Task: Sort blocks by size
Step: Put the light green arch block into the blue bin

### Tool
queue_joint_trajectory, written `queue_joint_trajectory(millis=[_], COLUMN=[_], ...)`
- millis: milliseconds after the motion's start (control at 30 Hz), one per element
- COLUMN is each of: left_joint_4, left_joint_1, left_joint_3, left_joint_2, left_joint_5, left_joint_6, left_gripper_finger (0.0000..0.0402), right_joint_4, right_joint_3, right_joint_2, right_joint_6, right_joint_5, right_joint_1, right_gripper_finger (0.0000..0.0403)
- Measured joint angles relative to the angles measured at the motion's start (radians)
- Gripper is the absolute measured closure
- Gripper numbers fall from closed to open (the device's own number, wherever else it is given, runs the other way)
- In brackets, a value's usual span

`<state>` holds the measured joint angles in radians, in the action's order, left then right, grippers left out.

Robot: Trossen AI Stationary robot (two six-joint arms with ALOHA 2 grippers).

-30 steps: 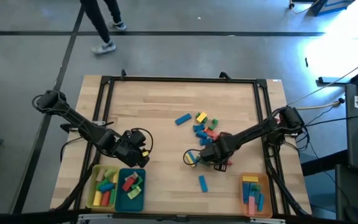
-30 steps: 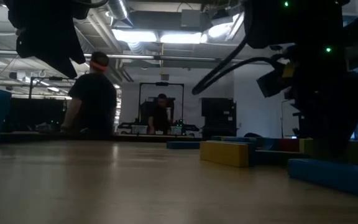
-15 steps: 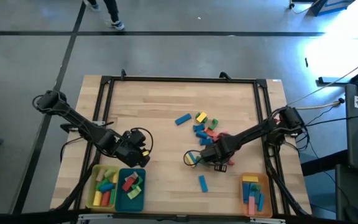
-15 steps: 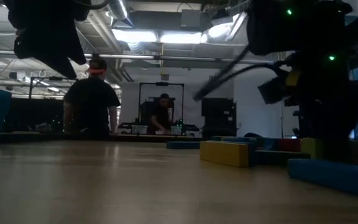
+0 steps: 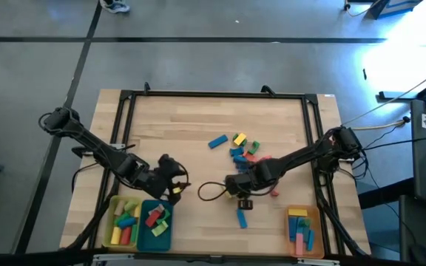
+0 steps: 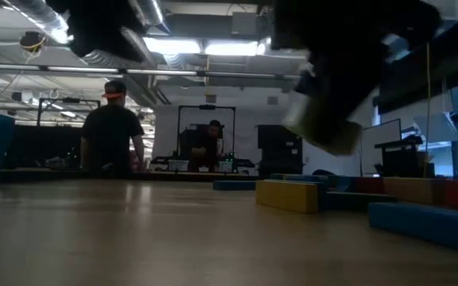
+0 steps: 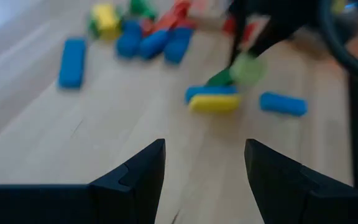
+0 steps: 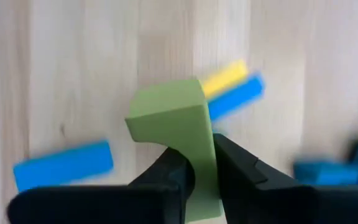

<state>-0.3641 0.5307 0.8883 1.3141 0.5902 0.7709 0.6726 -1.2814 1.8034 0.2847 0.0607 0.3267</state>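
My right gripper (image 8: 197, 169) is shut on a pale green block (image 8: 173, 115), held above the wood table near its middle. The left wrist view shows that block (image 7: 244, 67) hanging over a yellow and a blue block (image 7: 213, 99) that lie side by side. More blocks (image 5: 242, 149) lie in a loose pile farther back, flat on the table. A single blue block (image 5: 241, 218) lies nearer the front edge. My left gripper (image 7: 204, 168) is open with nothing between its fingers, above the table beside the teal tray (image 5: 156, 235), facing the blocks. My right gripper pinches the green block between its two fingers across one leg of its arch, one finger in the curved hollow and the other on the outer face. The fingers (image 8: 235, 168) come at it from above, slanting down. The block sticks out past the fingertips and is lifted clear of the table.
A yellow tray (image 5: 111, 225) and the teal tray at the front left hold sorted blocks, as does an orange tray (image 5: 318, 222) at the front right. A black cable loop (image 5: 209, 192) lies between the grippers. People stand in the room beyond the table.
My right gripper has shut on the green block, then risen with it and shifted toward the table's left edge, so the block is now lifted clear. My left gripper has turned at the wrist and edged toward the table's middle, staying open.
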Motion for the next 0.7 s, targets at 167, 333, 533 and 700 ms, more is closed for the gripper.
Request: queue_joint_trajectory(millis=[167, 333, 533, 700], left_joint_4=[0.183, 0.339, 0.485, 0.589], left_joint_1=[0.007, 0.006, -0.012, -0.043], left_joint_3=[0.0, 0.0, 0.0, 0.0], left_joint_2=[0.06, 0.155, 0.241, 0.283], left_joint_5=[-0.003, -0.006, -0.005, -0.004], left_joint_6=[-0.233, -0.471, -0.6, -0.589], left_gripper_finger=[0.0204, 0.0204, 0.0204, 0.0204], right_joint_4=[-0.12, -0.201, -0.238, -0.276], right_joint_3=[-0.031, -0.035, -0.035, -0.035], right_joint_2=[0.0, 0.0, 0.0, 0.0], right_joint_6=[-0.051, -0.051, -0.049, -0.049], right_joint_5=[0.034, 0.03, 0.026, 0.026], right_joint_1=[-0.008, -0.016, -0.016, -0.015], right_gripper_finger=[0.0346, 0.033, 0.0347, 0.0337])
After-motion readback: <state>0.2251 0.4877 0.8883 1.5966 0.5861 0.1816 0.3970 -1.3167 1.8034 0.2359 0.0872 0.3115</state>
